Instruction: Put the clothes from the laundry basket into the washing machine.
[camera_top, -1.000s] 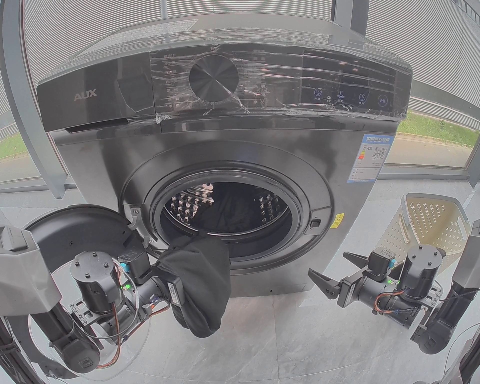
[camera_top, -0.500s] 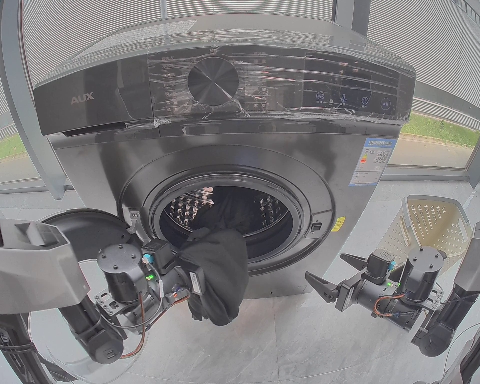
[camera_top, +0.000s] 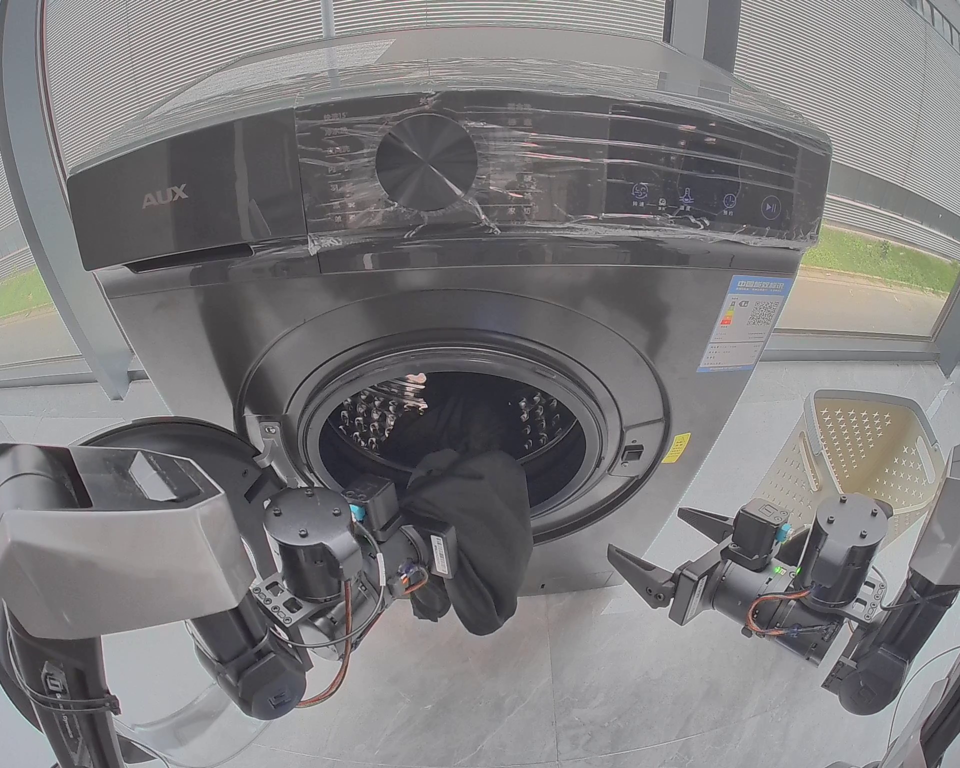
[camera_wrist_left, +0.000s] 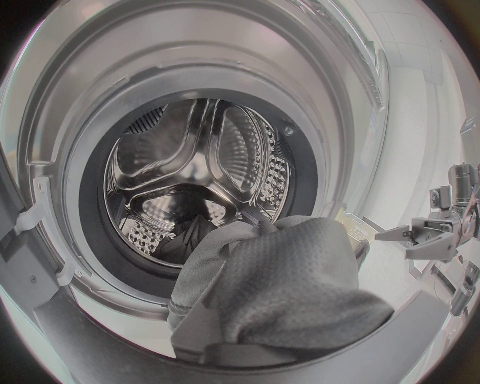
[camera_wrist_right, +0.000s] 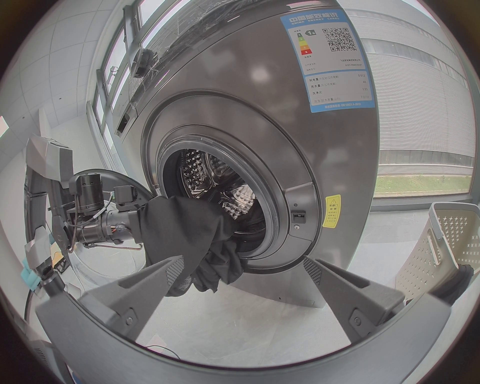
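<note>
Pale tiled floor (camera_top: 600, 690) nearest.

Right gripper (camera_top: 650, 535) hangs low at the right, above the floor and well apart from the machine. Its jaws are released, spread wide, with nothing between them.

Left gripper (camera_top: 455, 550) is at the left, just in front of the lower rim of the drum opening (camera_top: 450, 420). Its jaws are buried in a black garment (camera_top: 490, 540) and grasp it. The cloth is bunched over them and sags below in a loose fold. The garment's upper end touches the rim of the opening and its lower part hangs outside, in front of the machine's face. In the left wrist view the garment (camera_wrist_left: 290, 285) sits in front of the drum mouth.

Round door (camera_top: 170, 450) is swung open to the left, behind the left arm.

Washing machine (camera_top: 450, 280) is dark grey and front-loading, with film over its control panel. Inside the steel drum a second dark cloth (camera_wrist_left: 185, 240) lies on the bottom.

Laundry basket (camera_top: 860, 440) is cream and perforated. It stands upright on the floor at the far right, beside the machine's right corner, behind the right arm.
</note>
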